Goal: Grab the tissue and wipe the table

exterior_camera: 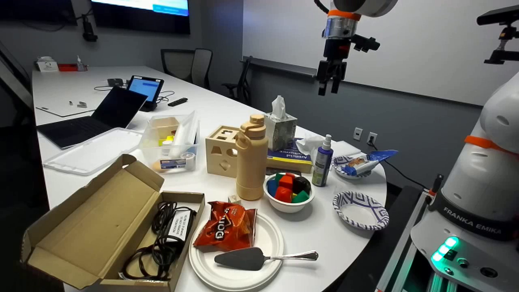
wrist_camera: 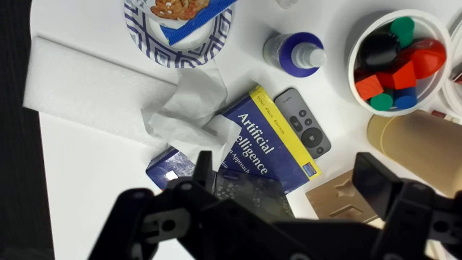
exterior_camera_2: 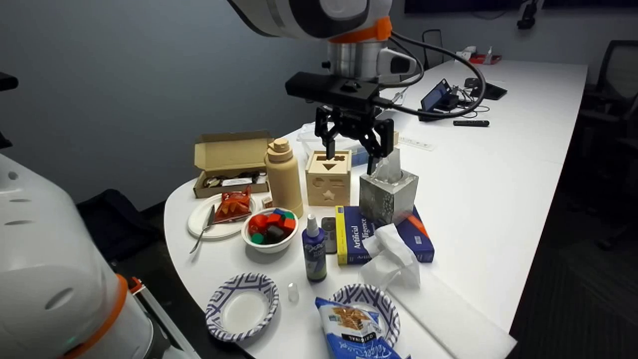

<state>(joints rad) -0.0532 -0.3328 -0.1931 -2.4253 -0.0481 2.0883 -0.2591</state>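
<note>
Gripper is seen nearest in the wrist view, its jaws parted widely and nothing held between them. Beyond it, the partly hidden tissue box could be struck if the descent is begun without a sideways shift (its upright sheet might be snagged, too). Lower, the spray bottle could be toppled by an off-line approach. Farther down, the crumpled tissue is draped across the book and the end of the white strip; either could be pinched with it if the grasp is driven too deep. On the table itself, wiping could be hampered, since objects are crowded close together.
</note>
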